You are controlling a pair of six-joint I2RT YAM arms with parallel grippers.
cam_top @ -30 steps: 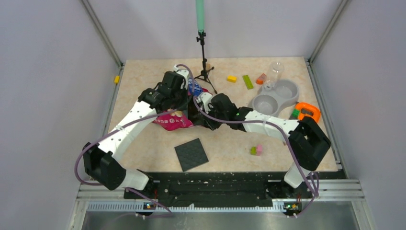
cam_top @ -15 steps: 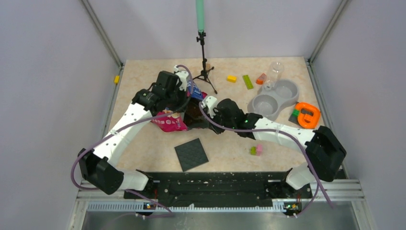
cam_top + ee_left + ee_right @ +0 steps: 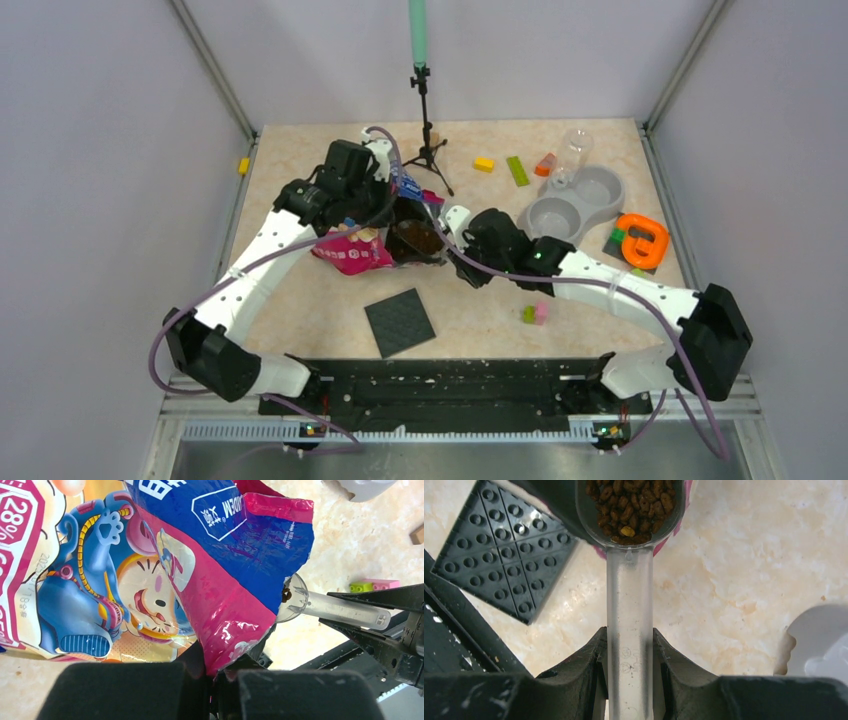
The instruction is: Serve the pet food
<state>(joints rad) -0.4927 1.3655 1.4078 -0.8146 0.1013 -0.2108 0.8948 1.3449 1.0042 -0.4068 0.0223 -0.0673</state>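
My left gripper (image 3: 216,677) is shut on the edge of the glossy pink-and-blue cartoon-printed bag (image 3: 150,560), holding it up; the bag also shows in the top view (image 3: 355,250). My right gripper (image 3: 630,652) is shut on the handle of a clear plastic scoop (image 3: 629,610). The scoop's bowl is full of dark brown kibble (image 3: 631,502) and sits at the bag's mouth. In the top view the scoop's brown load (image 3: 420,238) is in the bag's open mouth. The grey double pet bowl (image 3: 572,205) stands at the right, apart from both grippers.
A black studded baseplate (image 3: 400,322) lies near the front. Small coloured toy blocks (image 3: 535,313) lie near it, others (image 3: 500,165) at the back. An orange-green toy (image 3: 640,238) sits right of the bowl. A black tripod (image 3: 428,150) stands at the back.
My right arm has drawn back to the right, pulling the filled scoop out to the bag's mouth. My left gripper has kept hold of the bag and risen slightly.
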